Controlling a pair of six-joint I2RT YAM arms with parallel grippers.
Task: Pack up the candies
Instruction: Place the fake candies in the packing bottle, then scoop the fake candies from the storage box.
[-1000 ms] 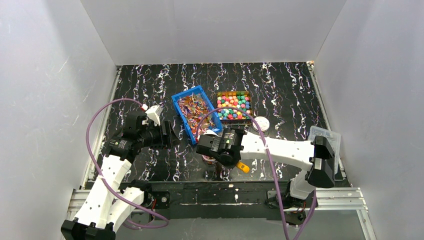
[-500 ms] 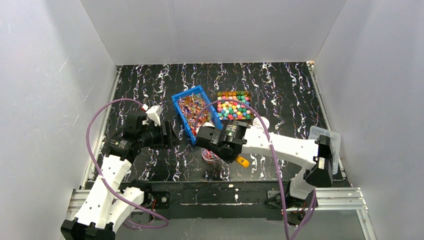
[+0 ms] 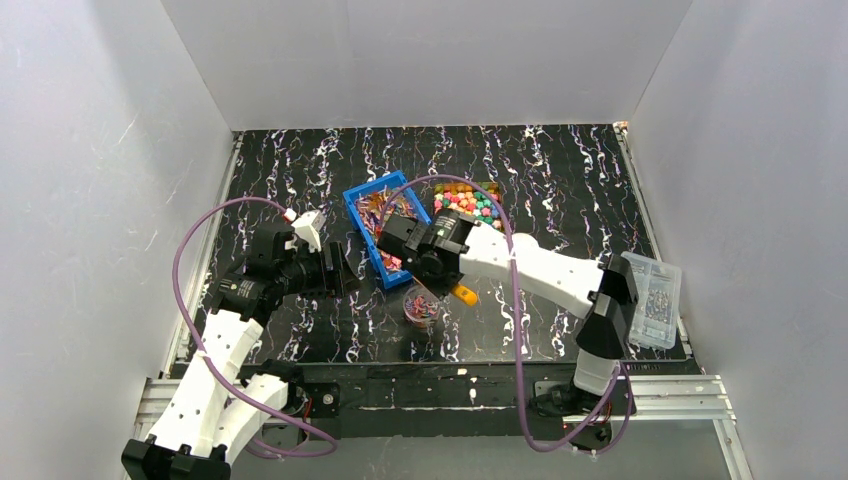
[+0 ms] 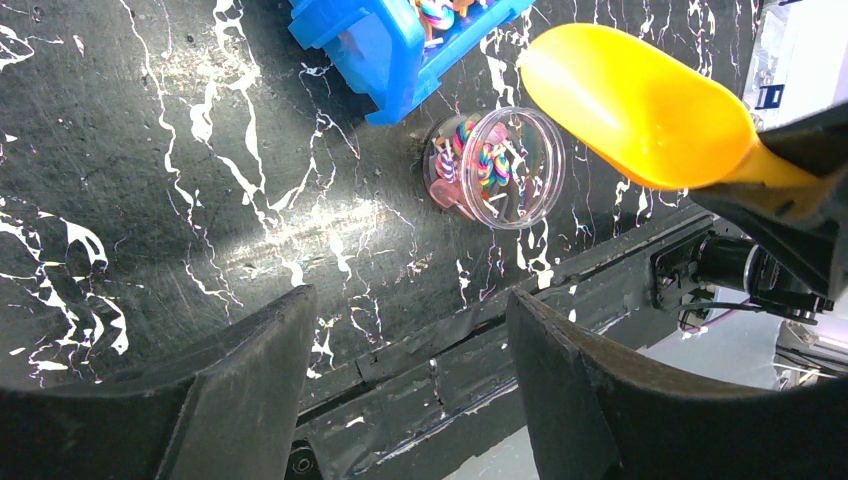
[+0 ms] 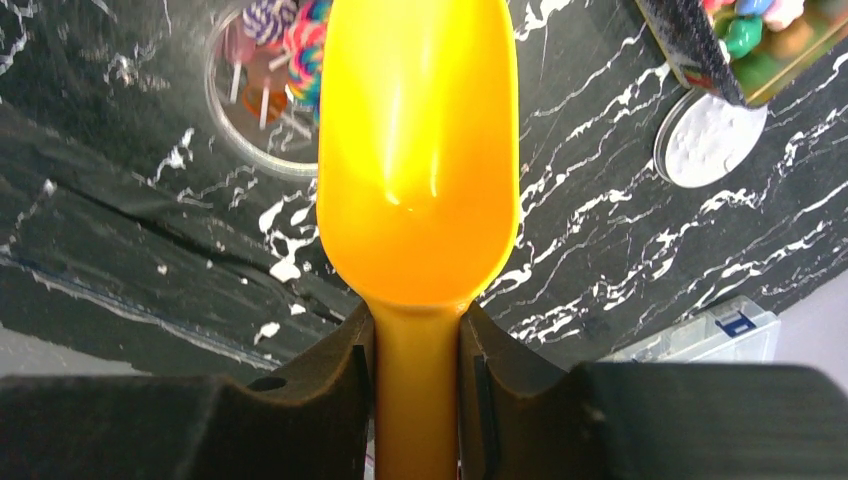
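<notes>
The right pincer [image 5: 415, 350] is clamped narrow on the handle of a yellow scoop [image 5: 415, 150], whose bowl shows no sweets in it. The left pincer [image 4: 410, 310] stands wide with nothing between its fingers, low at the left of the overhead view.

**Risks**
- The scoop's bowl looks about as broad as the mouth of the clear jar [image 4: 497, 165]. A tip-out that is off centre would probably send sweets over the rim onto the counter [image 4: 180, 180].
- The jar already holds swirl lollipops with sticks pointing up, so falling sweets may bounce off them.
- The jar sits just beside the blue bin [image 4: 400, 50], so a low sweep of the scoop could knock either 1.
- A hard dig could push the tray [image 3: 447, 187] along the counter.

**Where the candies are**
The candies [image 3: 478, 203] fill the tray at the upper centre of the overhead view, just up and right of the right pincer. From the right wrist they sit in the upper right corner, beyond the white lid [image 5: 708, 140]. They are well apart from the left pincer.
</notes>
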